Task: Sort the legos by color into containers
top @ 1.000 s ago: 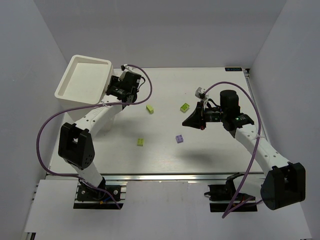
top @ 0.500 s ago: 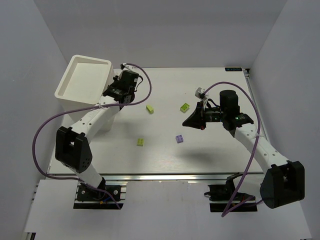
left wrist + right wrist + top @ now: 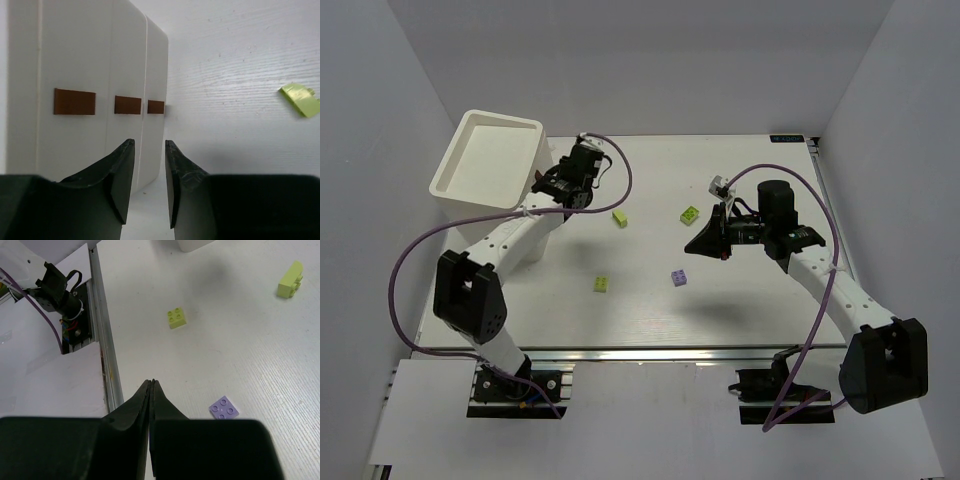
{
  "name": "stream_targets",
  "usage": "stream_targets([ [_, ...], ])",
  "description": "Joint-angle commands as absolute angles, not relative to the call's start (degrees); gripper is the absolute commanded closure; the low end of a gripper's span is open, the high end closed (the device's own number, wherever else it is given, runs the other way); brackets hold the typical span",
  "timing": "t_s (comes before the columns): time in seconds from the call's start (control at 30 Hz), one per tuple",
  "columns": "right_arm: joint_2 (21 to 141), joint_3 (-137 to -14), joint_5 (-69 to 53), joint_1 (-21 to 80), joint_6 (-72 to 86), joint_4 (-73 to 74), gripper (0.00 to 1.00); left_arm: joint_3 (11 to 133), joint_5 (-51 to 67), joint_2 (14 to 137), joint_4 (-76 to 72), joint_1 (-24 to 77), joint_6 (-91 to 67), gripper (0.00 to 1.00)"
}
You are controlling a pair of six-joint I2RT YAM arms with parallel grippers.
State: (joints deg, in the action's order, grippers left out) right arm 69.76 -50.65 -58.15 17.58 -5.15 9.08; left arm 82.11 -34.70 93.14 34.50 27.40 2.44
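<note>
Left gripper (image 3: pixel 149 144): hanging slightly spread, empty, facing drawers (image 3: pixel 127 60)
Right gripper (image 3: pixel 151 383): hovering pressed together, empty, near lavender brick (image 3: pixel 224 407)

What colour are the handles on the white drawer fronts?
The handles are brown, clearest in the left wrist view.

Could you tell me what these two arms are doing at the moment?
They are sorting lego bricks by colour into a drawer box. The left gripper, jaws slightly apart and empty, faces the brown knobs on the cream-white box. The right gripper is shut on nothing above the table, near a lavender brick. Three yellow-green bricks also lie loose on the table, and none is held.
</note>
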Motion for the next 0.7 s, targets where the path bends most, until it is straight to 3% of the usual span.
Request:
stream_targets([
  [0.0,69.8,-50.9,-58.4,17.1,-6.3,8.9,0.98,82.4,-38.8,95.9,35.9,28.4,3.7,0.58],
  [0.33,70.0,-51.1,-59.1,17.1,-6.5,9.3,0.98,82.0,-55.7,103.8,32.3,30.0,5.6,0.59],
  [0.67,70.8,-51.4,-59.3,17.4,-7.1,9.9,0.98,82.7,-64.7,110.3,28.0,30.0,8.8,0.53],
])
